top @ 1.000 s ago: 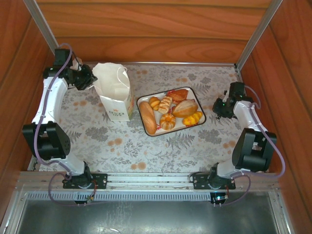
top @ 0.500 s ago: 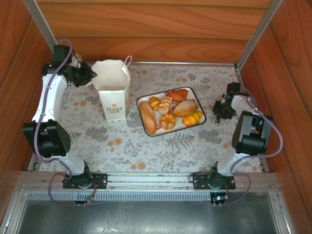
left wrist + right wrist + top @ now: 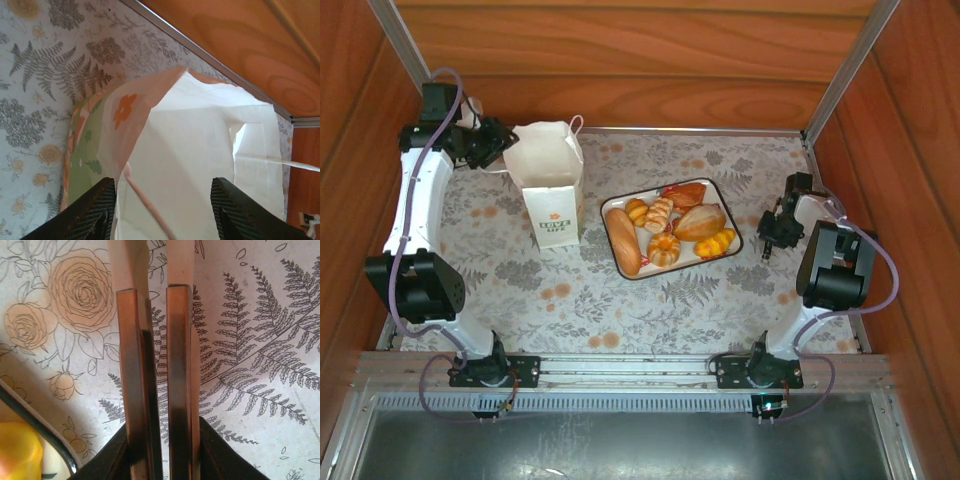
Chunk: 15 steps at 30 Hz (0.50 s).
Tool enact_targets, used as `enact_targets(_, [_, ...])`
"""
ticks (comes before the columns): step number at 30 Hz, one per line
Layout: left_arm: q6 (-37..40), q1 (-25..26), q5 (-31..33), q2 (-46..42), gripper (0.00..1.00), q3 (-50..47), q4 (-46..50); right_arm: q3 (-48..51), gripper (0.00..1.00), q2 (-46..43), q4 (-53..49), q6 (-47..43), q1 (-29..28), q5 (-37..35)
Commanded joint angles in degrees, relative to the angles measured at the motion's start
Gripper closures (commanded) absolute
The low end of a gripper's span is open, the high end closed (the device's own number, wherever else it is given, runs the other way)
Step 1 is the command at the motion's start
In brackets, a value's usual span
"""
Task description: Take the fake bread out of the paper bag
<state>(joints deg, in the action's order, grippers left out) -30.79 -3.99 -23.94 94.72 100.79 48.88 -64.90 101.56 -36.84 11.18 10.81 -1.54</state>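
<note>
Top external: paper bag [image 3: 552, 190] upright; fake bread [image 3: 700, 222] lies on tray [image 3: 695, 259]. Left gripper [image 3: 498, 146] released, jaws apart beside the bag. Right gripper [image 3: 768, 240] nearly closed, empty.

The paper bag's [image 3: 555, 205] walls hide its bottom from above, and the logo [image 3: 554, 228] on its near face is too small to read. In the left wrist view the bag runs off the bottom edge. In the right wrist view the left edge cuts off the tray [image 3: 36, 428] corner, and a yellow shape [image 3: 15, 450] inside it is blurred.
</note>
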Motion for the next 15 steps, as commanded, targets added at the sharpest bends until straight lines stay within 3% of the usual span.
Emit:
enact_targets(1, [1.1, -0.4, 1.7, 0.5, 0.41, 2.0, 0.8, -0.5, 0.67, 0.8, -1.2, 0.1, 1.2, -2.3])
enact_targets(4, [1.0, -0.5, 2.7, 0.0, 0.39, 2.1, 0.8, -0.1, 0.67, 0.7, -1.3, 0.1, 1.3, -2.6])
enact_targets(11, [0.2, -0.4, 2.3, -2.2, 0.12, 0.9, 0.9, 0.2, 0.67, 1.0, -1.0, 0.3, 1.4, -2.3])
enact_targets(15, [0.8, -0.4, 3.8, -3.0, 0.05, 1.0, 0.9, 0.2, 0.67, 1.5, -0.8, 0.4, 1.4, -1.6])
